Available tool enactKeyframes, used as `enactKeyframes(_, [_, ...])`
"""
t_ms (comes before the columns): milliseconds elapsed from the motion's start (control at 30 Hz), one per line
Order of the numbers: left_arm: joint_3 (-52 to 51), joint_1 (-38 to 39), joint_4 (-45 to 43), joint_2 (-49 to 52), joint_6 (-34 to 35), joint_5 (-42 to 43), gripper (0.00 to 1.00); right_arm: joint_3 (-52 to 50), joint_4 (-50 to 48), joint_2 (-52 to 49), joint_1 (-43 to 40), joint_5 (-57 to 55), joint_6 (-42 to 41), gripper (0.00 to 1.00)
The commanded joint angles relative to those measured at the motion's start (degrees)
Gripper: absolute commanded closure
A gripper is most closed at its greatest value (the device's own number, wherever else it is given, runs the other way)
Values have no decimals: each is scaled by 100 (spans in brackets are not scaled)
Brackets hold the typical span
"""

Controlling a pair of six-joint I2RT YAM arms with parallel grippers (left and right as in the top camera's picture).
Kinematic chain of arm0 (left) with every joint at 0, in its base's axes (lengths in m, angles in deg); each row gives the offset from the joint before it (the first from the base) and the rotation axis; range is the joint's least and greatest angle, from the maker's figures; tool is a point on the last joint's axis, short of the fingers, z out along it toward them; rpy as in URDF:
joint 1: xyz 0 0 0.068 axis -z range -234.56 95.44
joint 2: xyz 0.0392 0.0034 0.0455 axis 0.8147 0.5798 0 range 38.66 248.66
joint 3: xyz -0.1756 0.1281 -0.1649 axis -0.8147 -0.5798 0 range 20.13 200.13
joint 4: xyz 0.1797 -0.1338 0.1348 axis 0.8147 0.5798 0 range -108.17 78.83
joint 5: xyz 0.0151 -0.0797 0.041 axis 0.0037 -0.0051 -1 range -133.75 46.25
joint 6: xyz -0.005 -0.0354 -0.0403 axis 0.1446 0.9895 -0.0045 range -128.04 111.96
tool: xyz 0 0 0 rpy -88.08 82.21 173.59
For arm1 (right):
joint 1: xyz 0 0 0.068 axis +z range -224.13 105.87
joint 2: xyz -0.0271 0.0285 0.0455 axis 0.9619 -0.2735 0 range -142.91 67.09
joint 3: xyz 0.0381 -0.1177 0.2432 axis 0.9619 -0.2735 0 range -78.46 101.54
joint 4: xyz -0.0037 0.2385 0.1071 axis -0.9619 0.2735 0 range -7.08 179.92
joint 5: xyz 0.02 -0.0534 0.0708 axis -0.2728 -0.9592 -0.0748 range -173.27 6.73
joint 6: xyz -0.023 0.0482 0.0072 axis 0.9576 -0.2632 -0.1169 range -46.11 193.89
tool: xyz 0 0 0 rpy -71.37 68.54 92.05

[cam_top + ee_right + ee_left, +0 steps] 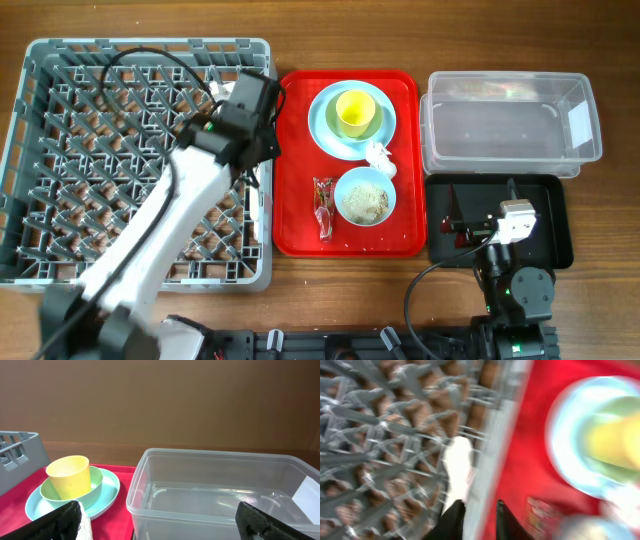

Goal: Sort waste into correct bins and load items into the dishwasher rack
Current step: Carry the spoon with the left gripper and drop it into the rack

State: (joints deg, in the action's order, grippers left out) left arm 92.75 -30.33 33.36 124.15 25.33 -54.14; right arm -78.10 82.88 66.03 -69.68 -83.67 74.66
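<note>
One big grey rack [80, 150] fills the table's left; above its right rim the left gripper [479, 516] shows a narrow gap with a blurred white utensil [457, 465] lying in the rack below it. The red tray [300, 130] sits beside the rack, then the clear tub [500, 130] and, nearer, the black tray [555, 215], over which the right gripper [157, 512] spreads wide, holding nothing. On the red tray lie a blue plate [320, 120] bearing a yellow cup [355, 110], a bowl of scraps [388, 205], a tissue [378, 155] and a wrapper [323, 208].

table [600, 300] | grey rack [22, 150] | red tray [298, 150] | clear tub [500, 135] | black tray [556, 222]
</note>
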Motion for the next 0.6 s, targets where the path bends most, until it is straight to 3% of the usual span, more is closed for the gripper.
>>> enactKeyframes(0, [59, 369, 245, -621, 9, 1246, 74, -7, -33, 11, 20, 50, 57, 0])
enactKeyframes(133, [59, 507, 881, -743, 13, 1141, 66, -7, -33, 11, 20, 50, 59, 0])
enactKeyframes(167, [59, 472, 1005, -752, 13, 1139, 59, -7, -33, 9, 20, 50, 57, 0])
enactKeyframes(200, [59, 402, 1198, -772, 11, 1139, 41, -7, -33, 11, 20, 50, 57, 0])
enactKeyframes(233, [59, 385, 1255, -772, 11, 1139, 0, -7, -33, 11, 20, 52, 59, 0])
enactKeyframes(433, [181, 297, 1364, -861, -160, 1067, 0, -7, -39, 11, 20, 52, 50, 0])
enactKeyframes(567, [809, -391, 1648, -1687, -70, 1058, 0, -7, -166, 11, 20, 70, 28, 0])
